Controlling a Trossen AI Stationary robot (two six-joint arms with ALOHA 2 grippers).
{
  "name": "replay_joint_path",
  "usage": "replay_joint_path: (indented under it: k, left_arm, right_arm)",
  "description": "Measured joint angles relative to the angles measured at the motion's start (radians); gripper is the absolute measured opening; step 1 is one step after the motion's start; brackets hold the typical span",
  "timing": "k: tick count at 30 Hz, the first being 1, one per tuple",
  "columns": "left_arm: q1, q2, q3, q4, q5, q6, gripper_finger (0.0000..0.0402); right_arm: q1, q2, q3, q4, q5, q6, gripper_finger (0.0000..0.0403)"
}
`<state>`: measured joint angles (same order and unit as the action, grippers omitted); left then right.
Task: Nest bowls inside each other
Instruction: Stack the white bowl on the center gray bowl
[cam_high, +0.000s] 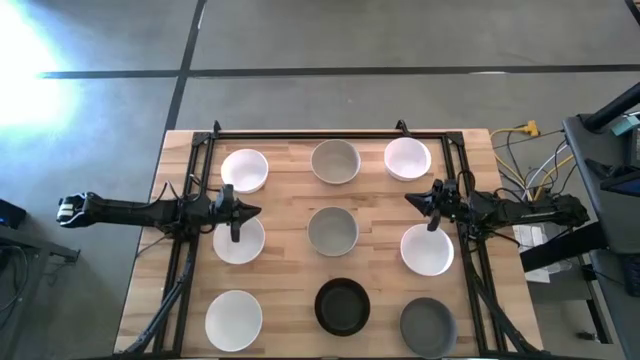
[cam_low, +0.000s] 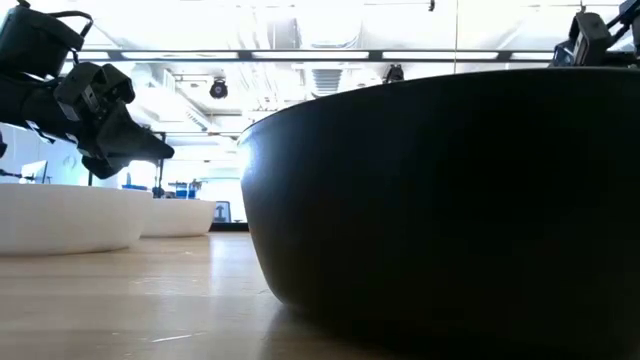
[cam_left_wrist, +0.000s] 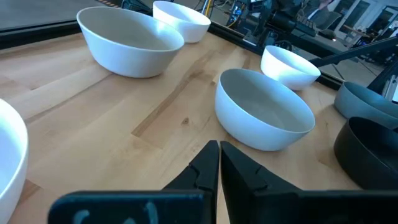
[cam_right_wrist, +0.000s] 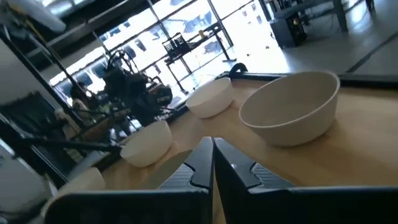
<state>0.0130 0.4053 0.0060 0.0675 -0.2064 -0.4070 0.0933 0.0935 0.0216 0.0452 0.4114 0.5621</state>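
Nine bowls stand on their bases in three rows on the wooden table (cam_high: 290, 200). Far row: white (cam_high: 244, 169), beige-grey (cam_high: 335, 161), white (cam_high: 407, 158). Middle row: white (cam_high: 238, 242), beige-grey (cam_high: 332, 231), white (cam_high: 427, 250). Near row: white (cam_high: 234, 320), black (cam_high: 342, 306), dark grey (cam_high: 428, 326). My left gripper (cam_high: 252, 211) is shut and hovers over the far rim of the middle-left white bowl, pointing right. My right gripper (cam_high: 412, 200) is shut and hovers between the far-right and middle-right white bowls, pointing left. The black bowl (cam_low: 450, 200) fills the low view.
A black metal frame (cam_high: 330, 132) runs along the table's far edge and both sides. Cables (cam_high: 525, 160) lie off the table's right edge. Bare wood strips separate the bowls. In the left wrist view the middle beige-grey bowl (cam_left_wrist: 264, 112) sits just ahead of the shut fingers (cam_left_wrist: 208, 163).
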Motion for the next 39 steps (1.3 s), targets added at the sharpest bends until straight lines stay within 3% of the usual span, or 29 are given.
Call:
replay_joint_path:
  k: [10,18,32,39]
  left_arm:
    - [0.000,0.000,0.000,0.000,0.000,0.000,0.0000]
    - [0.000,0.000,0.000,0.000,0.000,0.000,0.0000]
    - [0.000,0.000,0.000,0.000,0.000,0.000,0.0000]
    - [0.000,0.000,0.000,0.000,0.000,0.000,0.0000]
  right_arm:
    - [0.000,0.000,0.000,0.110,0.000,0.219,0.0009]
    - [0.000,0.000,0.000,0.155,0.014,0.224,0.0009]
    - [0.000,0.001,0.000,0.305,0.181,0.227,0.0009]
    - [0.000,0.001,0.000,0.314,0.195,0.250,0.0009]
